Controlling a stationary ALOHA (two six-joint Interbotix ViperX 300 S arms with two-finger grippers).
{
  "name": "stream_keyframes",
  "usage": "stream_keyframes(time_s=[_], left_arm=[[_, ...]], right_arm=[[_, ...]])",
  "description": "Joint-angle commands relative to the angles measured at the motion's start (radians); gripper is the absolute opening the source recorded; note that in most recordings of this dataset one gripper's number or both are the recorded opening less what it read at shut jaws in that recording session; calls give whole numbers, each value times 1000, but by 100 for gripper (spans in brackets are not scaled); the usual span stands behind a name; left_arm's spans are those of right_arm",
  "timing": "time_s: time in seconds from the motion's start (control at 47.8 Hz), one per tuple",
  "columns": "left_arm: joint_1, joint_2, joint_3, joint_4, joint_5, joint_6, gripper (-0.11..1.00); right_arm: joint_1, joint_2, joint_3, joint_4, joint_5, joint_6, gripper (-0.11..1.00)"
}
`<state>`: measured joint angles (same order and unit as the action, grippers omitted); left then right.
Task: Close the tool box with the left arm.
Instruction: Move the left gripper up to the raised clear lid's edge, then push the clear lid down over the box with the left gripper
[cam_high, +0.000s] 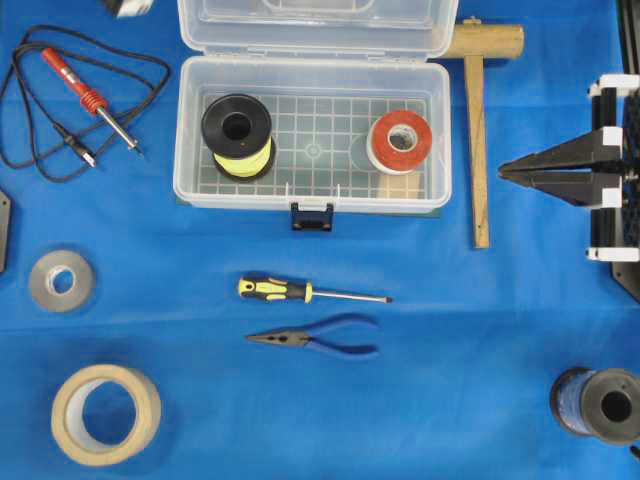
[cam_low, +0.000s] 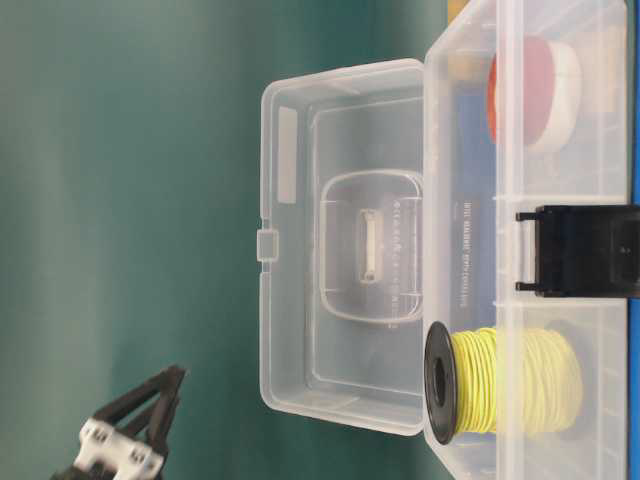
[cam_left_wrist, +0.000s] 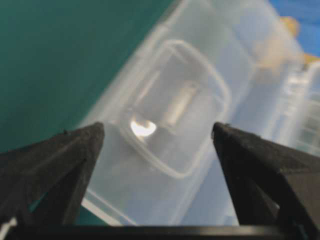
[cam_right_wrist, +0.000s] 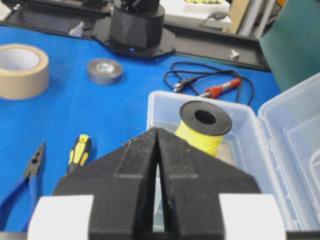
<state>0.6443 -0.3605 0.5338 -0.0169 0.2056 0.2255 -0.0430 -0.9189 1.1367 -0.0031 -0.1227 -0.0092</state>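
Nearest the bottom edge of the overhead view we see a roll of tan tape (cam_high: 106, 414) and a dark spool (cam_high: 598, 404) partly cut off at the right. Above them lie blue-handled pliers (cam_high: 315, 338) and a yellow-and-black screwdriver (cam_high: 310, 291), both running left to right.

Farther back sits the tool box (cam_high: 312, 134), open, long axis left to right, its dark latch (cam_high: 312, 216) facing the near edge. The lid (cam_high: 318, 25) stands up at the far side — its top is cut off by the frame. Inside rest a yellow wire spool (cam_high: 238, 137) at the left and a red-and-white tape roll (cam_high: 400, 142) at the right.

The right gripper (cam_high: 508, 171) hovers just right of the box, fingers pressed together, empty. The left gripper (cam_left_wrist: 157, 135) shows only in part overhead, blurred at the top edge; its wrist view shows the fingers spread wide with nothing between them, facing the blurred lid — whether they touch it we cannot tell.
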Motion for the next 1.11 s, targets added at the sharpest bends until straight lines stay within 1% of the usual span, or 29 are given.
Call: stream_keyframes(time_s=[0.0, 0.126, 0.272, 0.545, 0.817, 0.921, 1.089], left_arm=[[25, 52, -84, 3, 17, 2, 91], [49, 137, -150, 3, 32, 2, 91], [52, 219, -202, 3, 37, 0, 91], [71, 334, -235, 3, 37, 0, 91], [67, 351, -218, -2, 49, -5, 91], [57, 348, -213, -5, 91, -6, 91], [9, 341, -213, -5, 164, -5, 91]], right_arm=[[-2, 11, -21, 0, 3, 2, 0], [-5, 14, -20, 0, 8, 2, 0], [-12, 15, -20, 0, 15, 2, 0], [-37, 15, -18, 0, 18, 0, 0], [-48, 18, -18, 0, 26, 0, 0], [-48, 18, -18, 0, 29, 0, 0], [-49, 20, -18, 0, 29, 0, 0]])
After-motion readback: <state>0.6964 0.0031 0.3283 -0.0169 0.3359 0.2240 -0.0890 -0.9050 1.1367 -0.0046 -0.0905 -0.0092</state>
